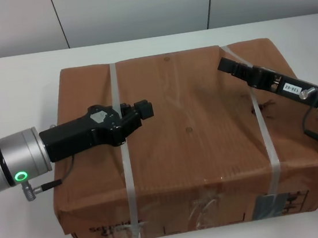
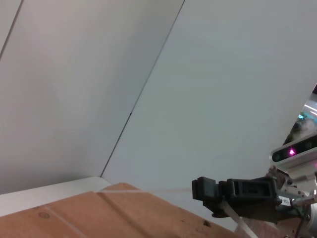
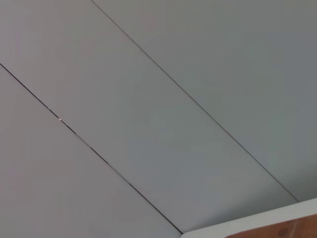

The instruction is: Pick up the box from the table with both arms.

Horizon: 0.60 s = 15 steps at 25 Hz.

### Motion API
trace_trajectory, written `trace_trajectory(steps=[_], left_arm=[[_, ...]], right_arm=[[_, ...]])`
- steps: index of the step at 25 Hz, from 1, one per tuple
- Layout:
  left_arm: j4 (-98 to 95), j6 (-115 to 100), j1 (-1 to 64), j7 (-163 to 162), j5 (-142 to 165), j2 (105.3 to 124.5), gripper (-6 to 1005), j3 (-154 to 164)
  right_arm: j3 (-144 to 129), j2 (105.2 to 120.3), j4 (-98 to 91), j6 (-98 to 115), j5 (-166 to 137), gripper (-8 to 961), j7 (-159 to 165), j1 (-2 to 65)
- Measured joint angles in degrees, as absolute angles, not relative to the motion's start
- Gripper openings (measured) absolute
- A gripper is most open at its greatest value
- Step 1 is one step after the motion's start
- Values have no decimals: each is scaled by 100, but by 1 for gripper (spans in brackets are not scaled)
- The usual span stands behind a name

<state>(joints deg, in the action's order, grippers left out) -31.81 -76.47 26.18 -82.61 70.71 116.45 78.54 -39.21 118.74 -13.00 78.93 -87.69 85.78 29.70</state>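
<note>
The large brown cardboard box (image 1: 195,132) sits on the white table (image 1: 21,229), with two pale straps across its wrinkled top and labels on its near side. My left gripper (image 1: 144,110) is closed on the left strap over the box top, pointing right. My right gripper (image 1: 225,64) reaches over the box's far right part, pointing left with fingers closed on the right strap. The left wrist view shows the box top (image 2: 99,213) and the right gripper (image 2: 202,189). The right wrist view shows only a corner of the box (image 3: 292,230).
A pale panelled wall (image 1: 145,7) stands behind the table's far edge. Bare tabletop shows left of the box and along its far side (image 1: 14,73). The box nearly reaches the table's near edge.
</note>
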Motion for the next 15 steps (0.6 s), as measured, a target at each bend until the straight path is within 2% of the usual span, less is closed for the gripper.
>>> trace_trajectory(steps=[15], left_arm=[[-3176, -7647, 2595, -8261, 7030, 11645, 98, 7848]], right_arm=[[-3920, 11874, -1301, 7893, -8768, 39, 8578, 2964]])
